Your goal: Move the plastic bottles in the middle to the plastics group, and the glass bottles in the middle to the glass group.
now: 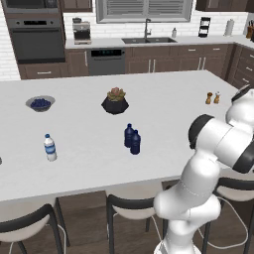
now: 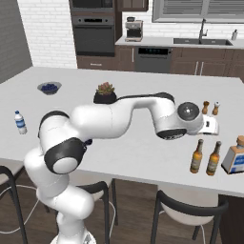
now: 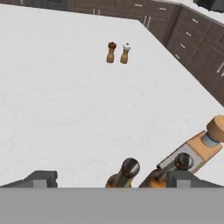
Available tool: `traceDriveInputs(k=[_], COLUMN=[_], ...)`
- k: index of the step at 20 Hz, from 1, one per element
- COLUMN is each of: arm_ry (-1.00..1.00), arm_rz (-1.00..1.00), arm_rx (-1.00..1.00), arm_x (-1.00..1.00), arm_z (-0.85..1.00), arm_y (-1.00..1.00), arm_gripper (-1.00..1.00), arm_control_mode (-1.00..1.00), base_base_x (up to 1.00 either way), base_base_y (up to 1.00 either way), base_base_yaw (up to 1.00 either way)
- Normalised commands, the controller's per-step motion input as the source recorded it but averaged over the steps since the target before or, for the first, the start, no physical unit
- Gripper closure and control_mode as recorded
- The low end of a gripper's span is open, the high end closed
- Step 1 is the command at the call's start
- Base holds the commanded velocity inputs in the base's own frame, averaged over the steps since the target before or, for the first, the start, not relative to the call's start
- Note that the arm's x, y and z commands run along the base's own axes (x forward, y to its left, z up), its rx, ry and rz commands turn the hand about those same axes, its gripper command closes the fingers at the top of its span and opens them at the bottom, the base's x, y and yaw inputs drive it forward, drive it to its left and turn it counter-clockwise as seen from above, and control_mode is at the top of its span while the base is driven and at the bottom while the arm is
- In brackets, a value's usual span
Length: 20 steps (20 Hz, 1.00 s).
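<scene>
Rendered light was even, bright, diffuse; no clear source. White worktop (image 1: 163, 94) read nearly flat, without glare. Shadows faint, small soft patches under things near worktop's middle. All views low-resolution, slightly soft, edges jagged; no edge distortion seen.

No text is legible anywhere (bottle labels too blurred).

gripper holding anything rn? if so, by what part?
Nothing held. The gripper is open above the two amber bottles; its fingertips stand wide apart, clear of both necks.
</scene>
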Motion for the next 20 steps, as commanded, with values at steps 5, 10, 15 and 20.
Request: traceDriveInputs(k=[5,10,15,20], arm_ry=[-0.01,0.13,0.11,0.0], arm_rz=[0.01,0.09,0.07,0.05], arm_rx=[0.0,0.0,0.0,0.0], arm_x=[-0.01,-0.03,0.0,0.03], arm_z=[0.08,0.0,-0.15,-0.35], arm_y=[0.34,0.67,0.87,1.0], arm_gripper=[-1.0,-1.0,-1.0,-1.0], arm_control_mode=[-1.0,-1.0,-1.0,-1.0], base_base_x=[0.0,0.0,0.0,0.0], base_base_y=[0.0,0.0,0.0,0.0], base_base_yaw=[0.0,0.0,0.0,0.0])
